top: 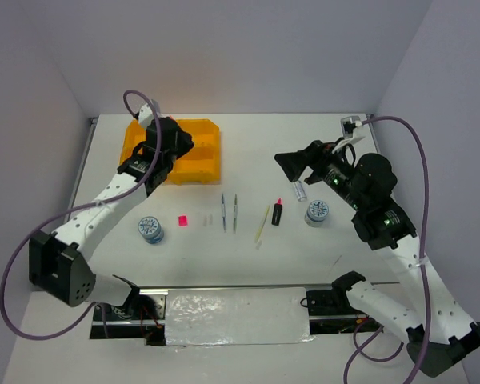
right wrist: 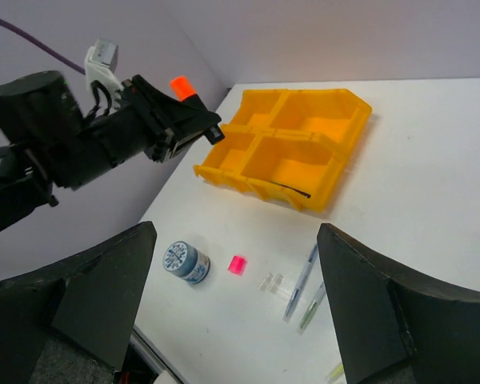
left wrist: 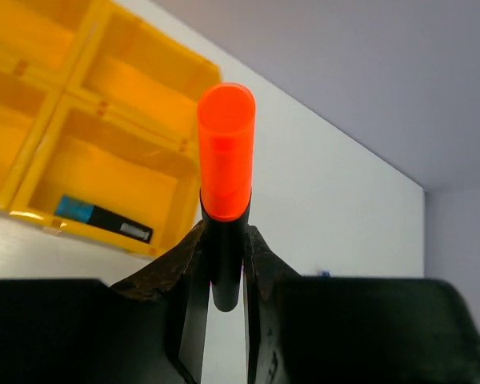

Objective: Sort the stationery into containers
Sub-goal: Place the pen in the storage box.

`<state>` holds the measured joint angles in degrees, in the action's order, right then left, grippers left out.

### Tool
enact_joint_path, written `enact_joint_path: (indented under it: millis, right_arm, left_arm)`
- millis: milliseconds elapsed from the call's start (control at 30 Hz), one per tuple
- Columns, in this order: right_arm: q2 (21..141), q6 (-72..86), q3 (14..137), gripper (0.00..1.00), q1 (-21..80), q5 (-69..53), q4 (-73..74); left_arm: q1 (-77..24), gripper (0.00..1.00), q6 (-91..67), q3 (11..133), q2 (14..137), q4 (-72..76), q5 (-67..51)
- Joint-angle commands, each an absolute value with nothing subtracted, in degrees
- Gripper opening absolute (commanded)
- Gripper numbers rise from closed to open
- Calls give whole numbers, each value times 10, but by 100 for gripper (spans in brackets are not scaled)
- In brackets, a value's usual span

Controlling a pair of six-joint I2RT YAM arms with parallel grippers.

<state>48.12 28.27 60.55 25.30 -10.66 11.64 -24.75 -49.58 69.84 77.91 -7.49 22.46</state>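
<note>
The orange-yellow tray (top: 208,156) stands at the back left; it also shows in the left wrist view (left wrist: 104,76) and the right wrist view (right wrist: 304,152). My left gripper (top: 166,134) is above the tray, shut on a black marker with an orange cap (left wrist: 226,152). A blue-capped marker (left wrist: 104,218) lies in one compartment. My right gripper (top: 292,164) is open and empty, held high over the table's right half. Two thin pens (top: 229,212), a pale stick (top: 262,222), a pink-capped marker (top: 277,212) and a small bottle (top: 300,190) lie mid-table.
One grey-blue roll (top: 150,229) stands at the front left, another (top: 317,211) on the right. A pink square (top: 182,218) and clear squares (top: 204,219) lie between the left roll and the pens. Walls close in the table on three sides.
</note>
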Motion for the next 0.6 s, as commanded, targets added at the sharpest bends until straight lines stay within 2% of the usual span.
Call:
enact_joint_path:
  millis: [0, 133, 367, 467, 567]
  right_arm:
    - [459, 279, 587, 90, 252, -71, 164]
    - [432, 275, 581, 90, 251, -75, 178]
    - [419, 272, 575, 90, 252, -107, 178]
    - [419, 264, 573, 90, 251, -103, 183]
    - [416, 258, 567, 91, 252, -102, 185]
  left_arm:
    - [-247, 0, -620, 741, 820, -119, 340]
    - [-246, 5, -675, 767, 881, -154, 372]
    - [-227, 3, -713, 778, 962, -126, 340]
    - [-225, 13, -718, 773, 985, -103, 344]
    - [-219, 18, -726, 789, 1018, -114, 338]
